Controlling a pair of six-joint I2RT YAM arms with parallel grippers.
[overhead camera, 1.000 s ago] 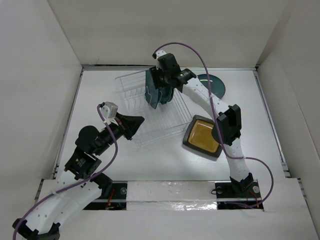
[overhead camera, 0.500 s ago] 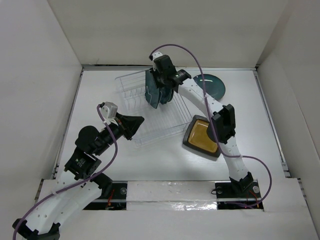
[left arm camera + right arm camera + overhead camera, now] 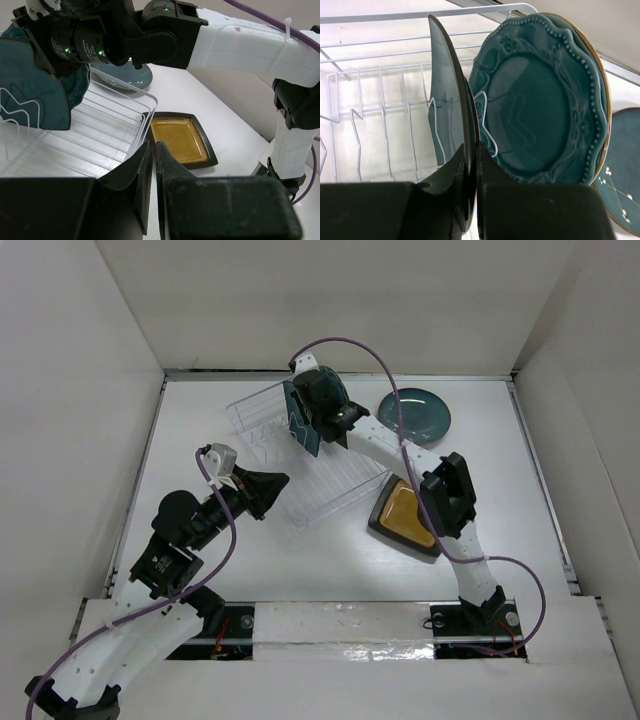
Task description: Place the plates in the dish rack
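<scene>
The left gripper [image 3: 154, 155] hovers over the white table [image 3: 200, 440] at the near corner of the dish rack [image 3: 320, 485], its two black, wedge-shaped fingers pressed together on nothing. Just beside the rack's near right side lies the amber square plate [image 3: 403, 512], flat on the table: a glossy honey-coloured well inside a broad black rim with rounded corners.

The dish rack is a rectangular white wire frame, set at an angle, with thin upright ribs bent in zigzag loops and straight bars along its floor. Three plates stand on edge at its far end. The right gripper [image 3: 471, 155] has its fingers pinched onto the upper rim of the teal square plate [image 3: 445, 100], smooth and thin when seen edge-on. Behind it stands the teal scalloped plate [image 3: 540, 105], with a wavy beaded border and raised scrollwork, and behind that a third plate [image 3: 601, 75] showing a thin gold-coloured edge.

Farther right, on the table, lies the dark teal round plate [image 3: 418, 412], with small white sprigs.
</scene>
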